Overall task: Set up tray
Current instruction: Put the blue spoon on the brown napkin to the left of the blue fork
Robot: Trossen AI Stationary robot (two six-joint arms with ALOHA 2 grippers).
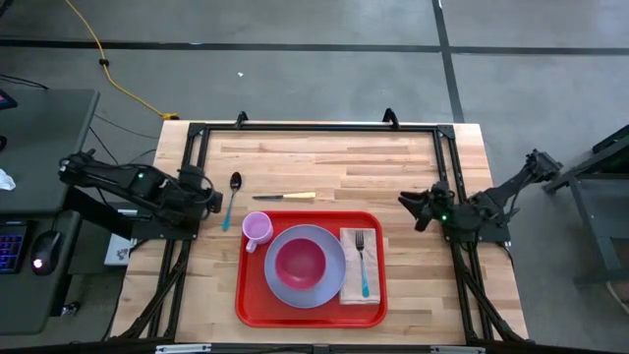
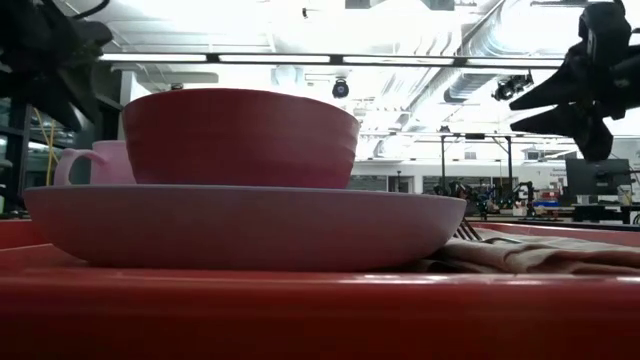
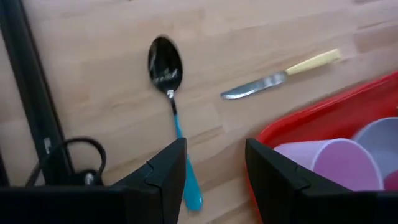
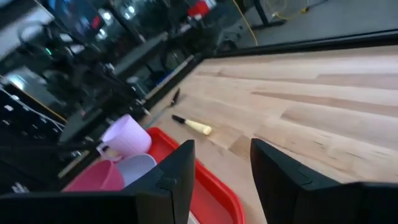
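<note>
- The red tray is closest to the low camera; its rim fills the bottom of that view and hides the table.
- Left gripper hangs over the table's left edge, fingers apart, holding nothing.
- A blue-handled spoon lies just beside it; the tip of its handle shows beside one finger in the left wrist view.
- A knife lies on the wood behind the tray.
- On the tray sit a purple cup, a plate with a pink bowl, and a fork on a napkin.
- Right gripper waits at the right edge, fingers apart.
</note>
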